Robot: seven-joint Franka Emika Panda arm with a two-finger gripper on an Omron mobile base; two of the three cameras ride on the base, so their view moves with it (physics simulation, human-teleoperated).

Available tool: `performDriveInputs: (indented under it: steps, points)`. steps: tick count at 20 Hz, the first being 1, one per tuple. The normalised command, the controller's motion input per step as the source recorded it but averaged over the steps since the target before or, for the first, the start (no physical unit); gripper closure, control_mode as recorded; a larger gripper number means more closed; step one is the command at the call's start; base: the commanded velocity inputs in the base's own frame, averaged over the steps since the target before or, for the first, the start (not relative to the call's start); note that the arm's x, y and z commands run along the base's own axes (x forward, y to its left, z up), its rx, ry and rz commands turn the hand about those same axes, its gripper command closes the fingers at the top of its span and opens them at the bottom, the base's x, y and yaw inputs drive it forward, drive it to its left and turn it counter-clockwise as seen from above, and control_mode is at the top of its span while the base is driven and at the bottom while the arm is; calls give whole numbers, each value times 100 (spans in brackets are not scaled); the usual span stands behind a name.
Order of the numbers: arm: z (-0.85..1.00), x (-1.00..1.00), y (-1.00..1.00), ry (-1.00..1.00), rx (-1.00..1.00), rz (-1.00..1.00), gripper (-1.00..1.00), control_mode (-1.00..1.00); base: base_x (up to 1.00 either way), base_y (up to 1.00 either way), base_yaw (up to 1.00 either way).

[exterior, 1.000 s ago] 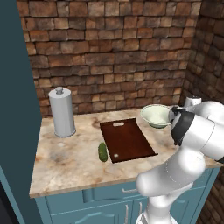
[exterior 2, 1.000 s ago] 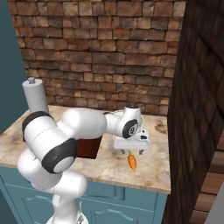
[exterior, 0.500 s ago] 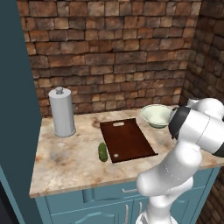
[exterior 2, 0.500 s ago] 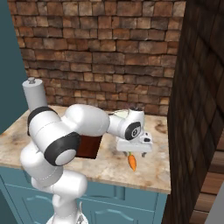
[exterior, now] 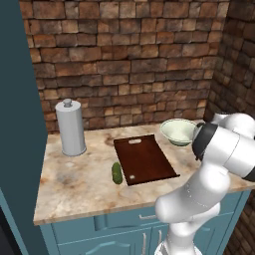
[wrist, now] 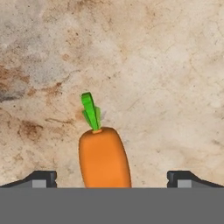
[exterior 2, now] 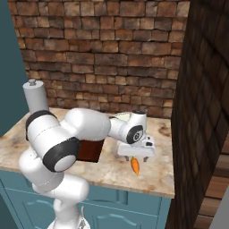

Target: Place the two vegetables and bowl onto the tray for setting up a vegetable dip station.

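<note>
Spread tool (wrist: 111,179) hangs over the carrot (wrist: 104,158) by the bench's (exterior 2: 165,176) front-right edge, fingertips flanking its long axis.

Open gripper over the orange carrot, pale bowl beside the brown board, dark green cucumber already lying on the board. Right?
Not quite: the small dark green cucumber lies on the counter just off the dark reddish-brown board's left edge, as the left base view shows. The open gripper over the orange carrot and the pale bowl beside the board are right.
</note>
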Motion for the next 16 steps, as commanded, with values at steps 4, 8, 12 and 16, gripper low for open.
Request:
performDriveInputs:
  steps: [4, 8, 12, 16]
  points:
    - [0, -16, 31, 0, 0, 1, -100, -100, 0, 0, 0]
    - [-6, -12, 6, 0, 0, 3, -100, -100, 0, 0, 0]
    - [-19, -1, -1, 0, 0, 5, -100, -100, 0, 0, 0]
    - [-22, 1, -1, 0, 0, 6, -100, -100, 0, 0, 0]
